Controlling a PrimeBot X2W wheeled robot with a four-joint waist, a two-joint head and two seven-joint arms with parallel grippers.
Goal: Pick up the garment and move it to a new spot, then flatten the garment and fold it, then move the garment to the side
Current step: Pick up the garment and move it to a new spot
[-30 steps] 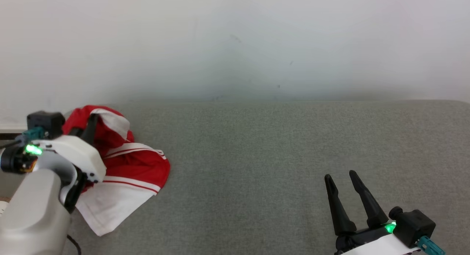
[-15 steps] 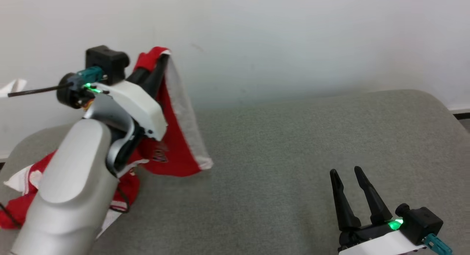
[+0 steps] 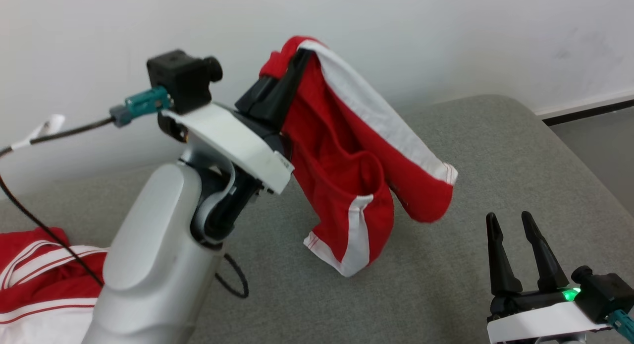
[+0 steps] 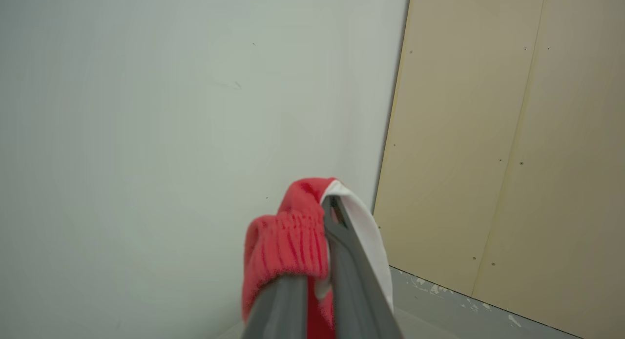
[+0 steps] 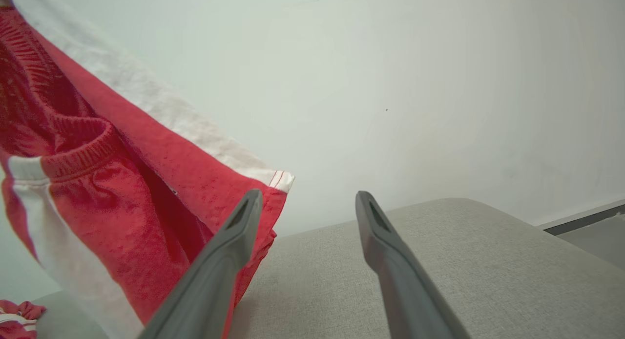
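Observation:
My left gripper [image 3: 297, 56] is shut on the waistband of a red garment [image 3: 356, 160] with white side stripes and holds it up in front of the wall. The cloth hangs down and to the right, its lower hem close to the grey cushion [image 3: 446, 284]. In the left wrist view the gripper [image 4: 328, 204] pinches the red elastic band of the garment [image 4: 288, 236]. My right gripper [image 3: 508, 217] stands open low at the right, apart from the cloth. In its own view the gripper [image 5: 308, 196] is empty, with the garment [image 5: 112, 182] hanging to its left.
A second red and white cloth [image 3: 34, 274] lies crumpled on the cushion at the lower left, also seen as cloth [image 5: 14, 314]. A black cable [image 3: 49, 230] trails from the left arm. The cushion's right edge drops to grey floor [image 3: 599, 150]. A pale wall [image 3: 446, 36] stands behind.
The head camera has turned. My left gripper has lifted the garment off the pile, up and to the right. The right gripper has stayed open but has moved and turned.

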